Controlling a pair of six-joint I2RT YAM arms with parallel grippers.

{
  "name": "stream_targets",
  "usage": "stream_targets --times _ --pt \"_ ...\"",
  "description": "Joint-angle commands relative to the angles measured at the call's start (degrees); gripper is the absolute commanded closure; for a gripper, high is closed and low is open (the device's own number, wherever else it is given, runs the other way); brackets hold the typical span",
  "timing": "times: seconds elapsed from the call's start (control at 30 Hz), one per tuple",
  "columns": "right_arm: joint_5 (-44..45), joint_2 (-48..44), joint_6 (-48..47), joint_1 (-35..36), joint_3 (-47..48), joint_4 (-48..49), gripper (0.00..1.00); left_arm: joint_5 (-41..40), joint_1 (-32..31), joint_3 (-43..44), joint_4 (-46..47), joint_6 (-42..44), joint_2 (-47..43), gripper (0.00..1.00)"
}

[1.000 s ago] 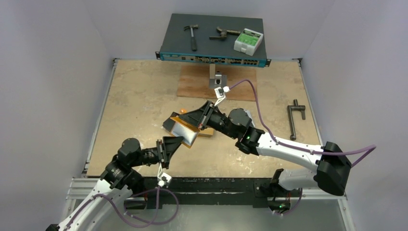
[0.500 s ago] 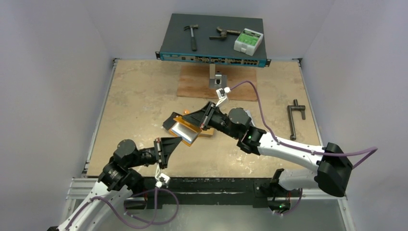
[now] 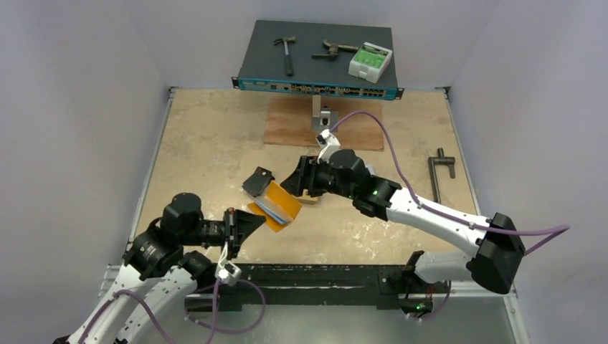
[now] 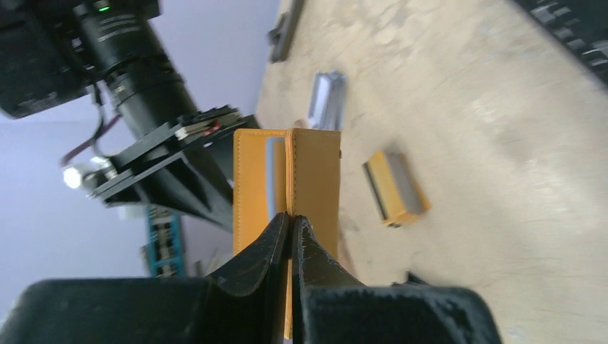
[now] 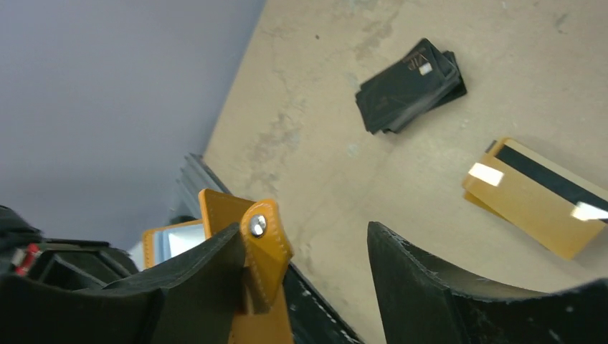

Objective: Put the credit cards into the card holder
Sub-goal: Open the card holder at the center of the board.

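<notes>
Mottled beige tabletop [image 3: 208,143], plain grey walls [image 3: 72,107] | left fingers [image 4: 259,251] pinch orange card holder [image 4: 315,172] | right fingers [image 5: 430,279] spread apart

You've got plain pale grey-lilac walls [image 3: 79,107] on 3 sides, lit soft & even, only faint shadows. The table [image 3: 208,136] has a beige, mottled stone-look top w/ metal rails [image 3: 115,276] along the left & near edges. At far centre a brown wood panel [image 3: 290,125] lies flat, w/ a small metal bracket [image 3: 320,115] standing on it. Behind that, by the back wall, sits a dark network switch [image 3: 315,64] w/ a teal front; on top are a hammer [image 3: 287,54], a pliers-type tool [image 3: 333,50] & a green-and-white box [image 3: 370,61]. On the right, a black T-shaped tool [image 3: 439,175] lies near the table edge.
</notes>
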Motion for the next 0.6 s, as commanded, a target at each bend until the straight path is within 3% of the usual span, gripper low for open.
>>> stream_targets --times 0.0,0.23,0.43,0.57 --pt "-1.64 -1.53 -11.88 -0.04 3.22 -10.09 0.35 7.64 -0.25 5.61 -25.39 9.66 5.97 1.0" --pt "-8.35 -5.84 -16.28 -0.04 0.13 -8.94 0.32 8.53 -0.26 3.87 -33.41 23.6 9.78 1.0" --pt "-8.2 -7.53 -21.58 0.12 -1.76 -13.73 0.31 8.6 -0.3 -0.91 -31.92 35.39 10.92 1.0" --pt "-8.92 -9.32 -22.21 0.36 -4.11 -12.96 0.34 9.33 -0.27 -6.01 -25.58 40.72 12.39 1.0"
